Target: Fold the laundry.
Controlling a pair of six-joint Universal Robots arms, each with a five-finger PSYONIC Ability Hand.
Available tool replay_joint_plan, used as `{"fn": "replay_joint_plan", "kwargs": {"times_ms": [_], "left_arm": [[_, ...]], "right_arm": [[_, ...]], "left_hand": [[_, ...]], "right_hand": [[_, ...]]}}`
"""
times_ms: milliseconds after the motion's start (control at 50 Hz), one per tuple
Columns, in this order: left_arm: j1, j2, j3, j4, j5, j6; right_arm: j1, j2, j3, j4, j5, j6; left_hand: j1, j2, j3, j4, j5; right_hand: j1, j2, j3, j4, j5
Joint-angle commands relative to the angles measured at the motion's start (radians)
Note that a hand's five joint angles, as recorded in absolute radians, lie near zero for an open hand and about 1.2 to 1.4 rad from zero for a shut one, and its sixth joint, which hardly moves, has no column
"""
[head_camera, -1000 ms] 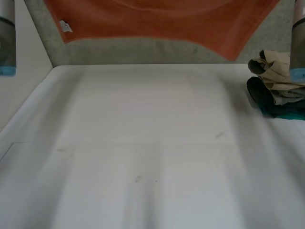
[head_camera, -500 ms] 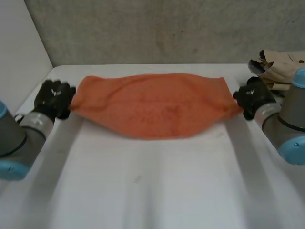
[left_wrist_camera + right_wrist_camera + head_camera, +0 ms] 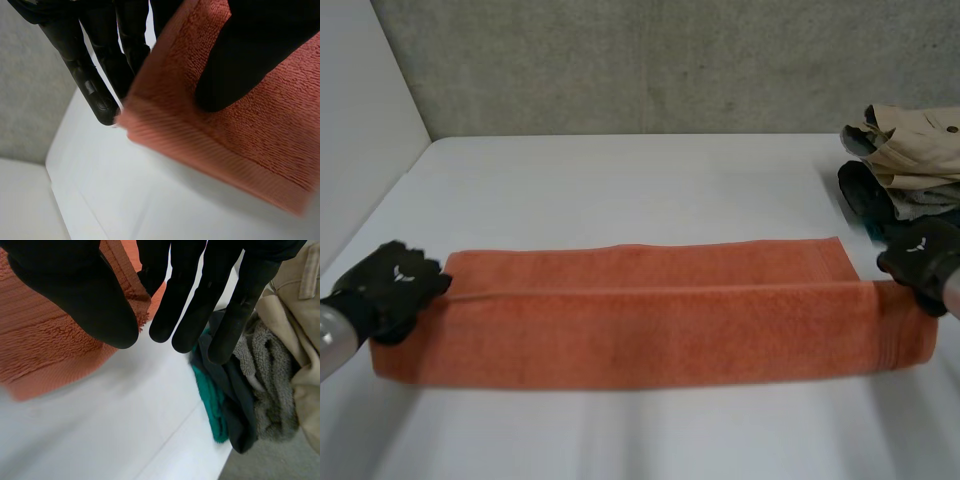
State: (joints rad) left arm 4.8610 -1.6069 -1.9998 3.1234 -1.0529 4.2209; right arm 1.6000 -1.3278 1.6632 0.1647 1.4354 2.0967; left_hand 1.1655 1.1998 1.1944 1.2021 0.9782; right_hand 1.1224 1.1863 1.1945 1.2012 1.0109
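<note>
Towel (image 3: 650, 320), orange terry: soft, limp, light, and it sags unless held at 2 points, so the end corners are the best hold. Its far part lies on the table across the lower half of the frame, its near part is still up between the hands. Left hand (image 3: 388, 290) pinches the left-end corner, thumb on top; right hand (image 3: 920, 258) sits at the right-end corner below the clothes pile (image 3: 905, 170), grip or release cannot be told. 0.5 s ago the towel hung stretched between both hands at mid-frame.
</note>
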Motion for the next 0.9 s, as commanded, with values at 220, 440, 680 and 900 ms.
{"fn": "replay_joint_plan", "kwargs": {"times_ms": [220, 440, 680, 900], "left_arm": [[-0.239, -0.459, 0.398, 0.216, -0.303, -0.084], [-0.306, -0.597, 0.584, 0.219, -0.369, -0.151], [-0.371, -0.527, 0.607, 0.218, -0.369, -0.260], [-0.343, -0.292, 0.400, 0.225, -0.349, -0.435]], "right_arm": [[0.138, 0.376, -0.285, -0.373, 0.082, 0.132], [0.153, 0.553, -0.482, -0.407, 0.134, 0.132], [0.210, 0.377, -0.334, -0.363, 0.209, 0.230], [0.066, 0.127, -0.148, -0.032, -0.076, 0.359]], "left_hand": [[0.231, 0.196, 0.202, 0.194, 0.244], [0.231, 0.196, 0.202, 0.194, 0.244], [-0.991, -1.025, -1.020, -1.028, -0.978], [-0.991, -1.025, -1.020, -1.028, -0.978]], "right_hand": [[0.274, 0.210, 0.202, 0.195, 0.211], [-0.309, -0.373, -0.381, -0.388, -0.372], [-0.948, -1.012, -1.020, -1.027, -1.011], [-0.844, -0.908, -0.916, -0.923, -0.907]]}}
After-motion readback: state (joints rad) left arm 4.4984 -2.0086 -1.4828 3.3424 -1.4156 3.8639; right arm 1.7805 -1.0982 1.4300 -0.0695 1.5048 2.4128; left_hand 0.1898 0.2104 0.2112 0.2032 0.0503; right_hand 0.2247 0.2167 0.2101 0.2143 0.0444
